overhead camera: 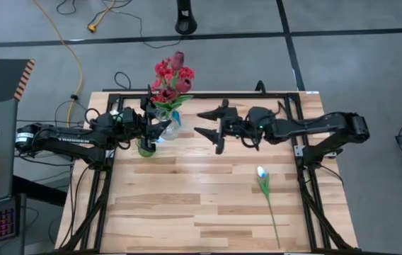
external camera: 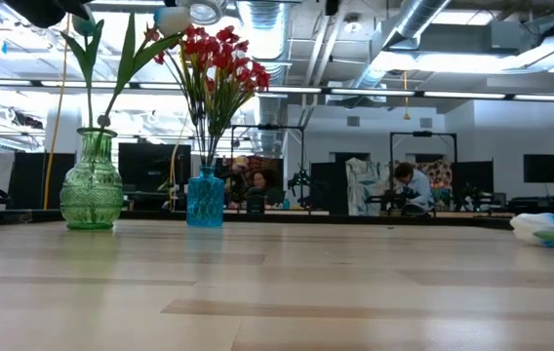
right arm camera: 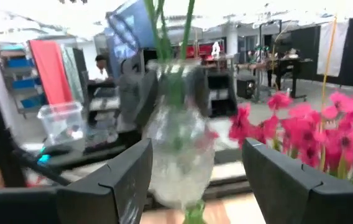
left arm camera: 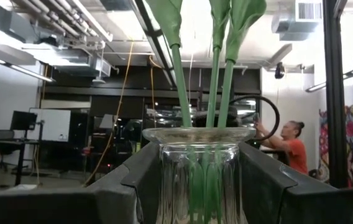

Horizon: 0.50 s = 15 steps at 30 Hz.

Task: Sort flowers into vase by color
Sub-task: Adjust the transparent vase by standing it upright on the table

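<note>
A light wooden desk [overhead camera: 187, 205] is seen from above, with two dark robot arms reaching in toward its far side. The left end effector [overhead camera: 160, 132] holds a clear glass vase [external camera: 91, 181] up above the far left of the desk, one finger on each side of the vase's neck. Green stems [left arm camera: 217, 81] rise out of that vase. Just beside a green glass vase on the desk below stands a smaller blue glass vase [external camera: 205, 198] holding a bunch of bright red flowers [external camera: 220, 60], with a dark maroon tulip [overhead camera: 177, 59] among them in the overhead view. The right end effector [overhead camera: 211, 126] hovers near the vases, a little toward the desk's middle, its two fingers spread wide apart and holding nothing. A single white tulip [overhead camera: 262, 173] on a long green stem lies flat on the desk's right side, well apart from the vases and both arms. Beyond the desk, people [external camera: 414, 185] are visible in a workshop room.
</note>
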Tool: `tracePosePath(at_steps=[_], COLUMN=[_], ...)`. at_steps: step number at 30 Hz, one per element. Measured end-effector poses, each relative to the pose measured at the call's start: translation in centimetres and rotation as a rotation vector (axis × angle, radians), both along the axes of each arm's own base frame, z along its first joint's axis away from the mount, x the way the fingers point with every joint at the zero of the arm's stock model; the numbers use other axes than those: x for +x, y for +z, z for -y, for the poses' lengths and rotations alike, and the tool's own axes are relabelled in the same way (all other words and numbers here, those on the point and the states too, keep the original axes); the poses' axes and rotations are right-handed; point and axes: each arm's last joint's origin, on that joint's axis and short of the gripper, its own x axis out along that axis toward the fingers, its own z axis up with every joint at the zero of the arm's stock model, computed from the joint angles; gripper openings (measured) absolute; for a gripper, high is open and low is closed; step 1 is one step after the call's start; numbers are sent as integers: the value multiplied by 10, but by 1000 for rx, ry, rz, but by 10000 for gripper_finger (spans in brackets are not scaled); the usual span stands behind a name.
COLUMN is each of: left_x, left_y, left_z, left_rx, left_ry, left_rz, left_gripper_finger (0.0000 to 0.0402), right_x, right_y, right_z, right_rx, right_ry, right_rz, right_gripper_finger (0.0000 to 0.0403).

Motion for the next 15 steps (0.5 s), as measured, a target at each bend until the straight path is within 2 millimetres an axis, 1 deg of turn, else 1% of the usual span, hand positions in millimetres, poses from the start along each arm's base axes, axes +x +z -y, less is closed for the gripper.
tracePosePath(at_steps=[6, 15], left_x=[0, 1], left_y=[-1, -1], left_z=[0, 0], left_rx=[1, 4], left_ry=[1, -1], left_rz=[-10, -12], left_gripper_finger=[157, 157], right_x=[29, 63], right_y=[-2, 5], right_z=[2, 5], right_rx=[-75, -76], right_ry=[-12, -15], right_rz=[-34, -66], right_gripper_finger=[275, 275])
